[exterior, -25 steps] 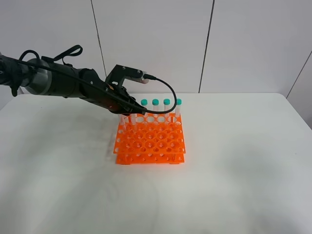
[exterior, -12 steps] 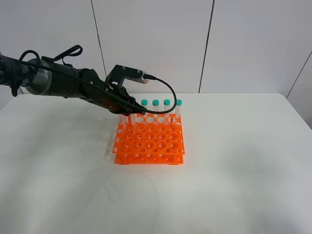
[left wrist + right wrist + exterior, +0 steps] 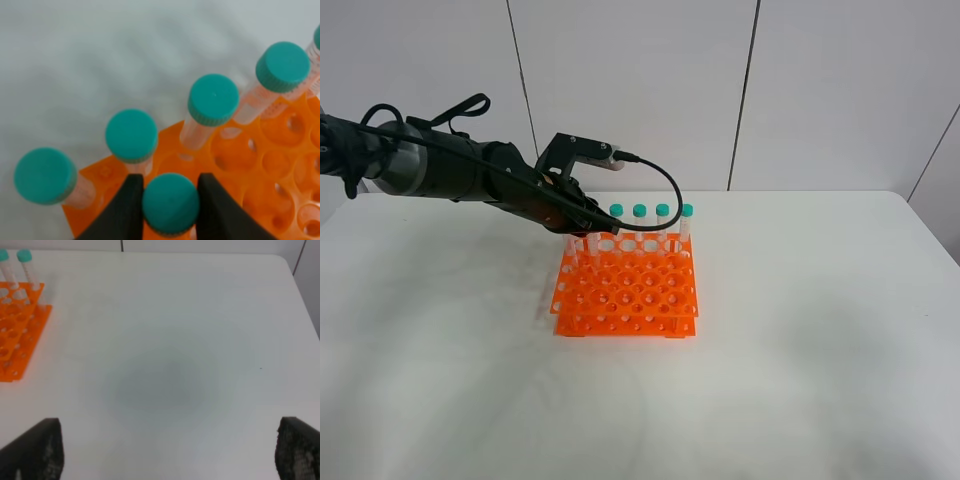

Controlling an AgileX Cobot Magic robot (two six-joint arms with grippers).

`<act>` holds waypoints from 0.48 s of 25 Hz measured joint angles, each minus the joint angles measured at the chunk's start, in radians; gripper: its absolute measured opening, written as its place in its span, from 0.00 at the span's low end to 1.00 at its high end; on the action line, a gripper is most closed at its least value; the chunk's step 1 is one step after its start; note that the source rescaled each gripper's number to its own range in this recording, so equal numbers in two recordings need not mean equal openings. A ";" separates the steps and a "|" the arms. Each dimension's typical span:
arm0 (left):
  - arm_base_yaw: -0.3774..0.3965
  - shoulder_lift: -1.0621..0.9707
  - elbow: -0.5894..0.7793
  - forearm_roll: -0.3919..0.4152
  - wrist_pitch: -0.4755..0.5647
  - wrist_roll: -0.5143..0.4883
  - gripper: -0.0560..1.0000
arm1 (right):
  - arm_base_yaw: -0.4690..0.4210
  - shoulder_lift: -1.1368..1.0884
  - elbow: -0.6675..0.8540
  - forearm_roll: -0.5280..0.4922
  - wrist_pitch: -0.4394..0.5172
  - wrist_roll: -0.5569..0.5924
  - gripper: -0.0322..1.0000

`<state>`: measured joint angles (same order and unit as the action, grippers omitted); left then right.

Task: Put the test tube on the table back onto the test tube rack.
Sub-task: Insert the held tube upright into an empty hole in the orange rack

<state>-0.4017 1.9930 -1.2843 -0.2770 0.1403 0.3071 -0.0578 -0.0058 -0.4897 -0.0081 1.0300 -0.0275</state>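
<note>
Tube (image 3: 170,202) being clamped by left gripper (image 3: 169,210), already standing in rack (image 3: 627,288) hole; right gripper (image 3: 165,452) idling, jaws apart.

In the high view the left gripper (image 3: 582,222) and arm cover the rack's (image 3: 626,292) far-left corner, so the cap of the tube there cannot be seen. In the left wrist view the held tube (image 3: 170,203) shows only its teal cap between the two black fingers (image 3: 124,210); its body is hidden below, the picture's edge cuts the fingers, and the cap and fingers hide which hole it stands in. In the right wrist view only the right gripper's (image 3: 169,475) fingertips (image 3: 36,447) show, cut off at the corners.
</note>
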 joint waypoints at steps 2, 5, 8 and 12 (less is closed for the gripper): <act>0.000 0.003 0.000 0.000 -0.009 -0.001 0.05 | 0.000 0.000 0.000 0.000 0.000 0.000 0.91; 0.000 0.005 0.000 0.000 -0.015 -0.001 0.05 | 0.000 0.000 0.000 0.000 0.000 0.000 0.91; 0.000 0.006 0.000 -0.002 -0.019 -0.004 0.05 | 0.000 0.000 0.000 0.000 0.000 0.000 0.91; 0.000 0.006 0.000 -0.002 -0.016 -0.024 0.05 | 0.000 0.000 0.000 0.000 0.000 0.000 0.91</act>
<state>-0.4017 1.9991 -1.2843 -0.2788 0.1246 0.2830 -0.0578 -0.0058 -0.4897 -0.0081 1.0300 -0.0275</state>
